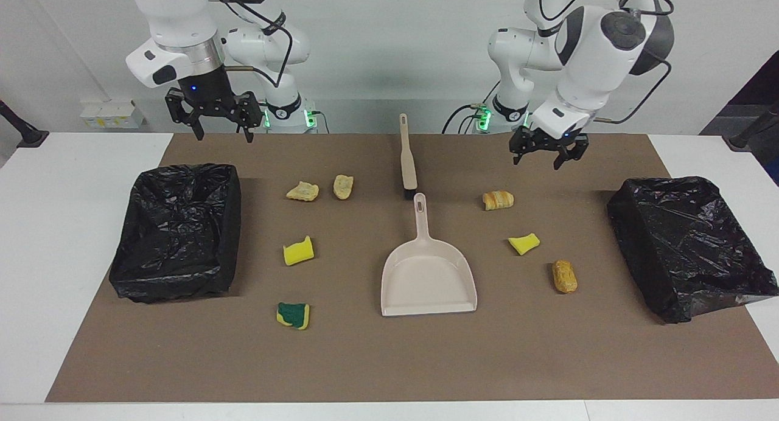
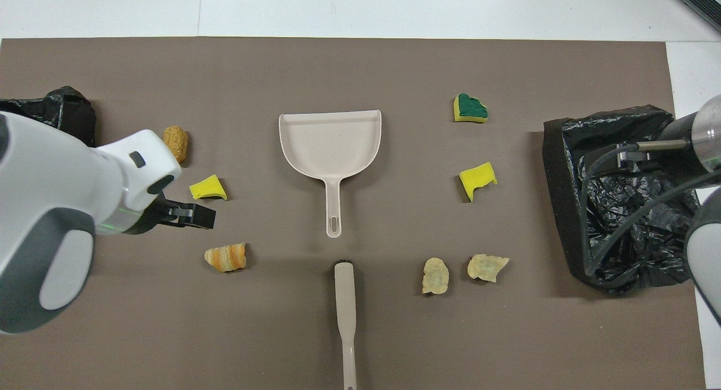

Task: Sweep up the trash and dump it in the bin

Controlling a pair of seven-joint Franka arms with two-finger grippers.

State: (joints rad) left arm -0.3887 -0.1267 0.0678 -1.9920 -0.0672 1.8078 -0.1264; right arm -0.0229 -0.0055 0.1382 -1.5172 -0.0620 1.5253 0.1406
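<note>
Several bits of trash lie on the brown mat: two pale lumps, a yellow sponge and a green-and-yellow sponge toward the right arm's end. A striped bread lump, another yellow sponge and a golden-brown lump lie toward the left arm's end. My left gripper hangs open and empty over the mat beside the striped lump. My right gripper waits open and empty above its bin.
A beige dustpan lies mid-mat, handle toward the robots. A beige brush lies in line with it, nearer the robots. A second black-lined bin stands at the left arm's end.
</note>
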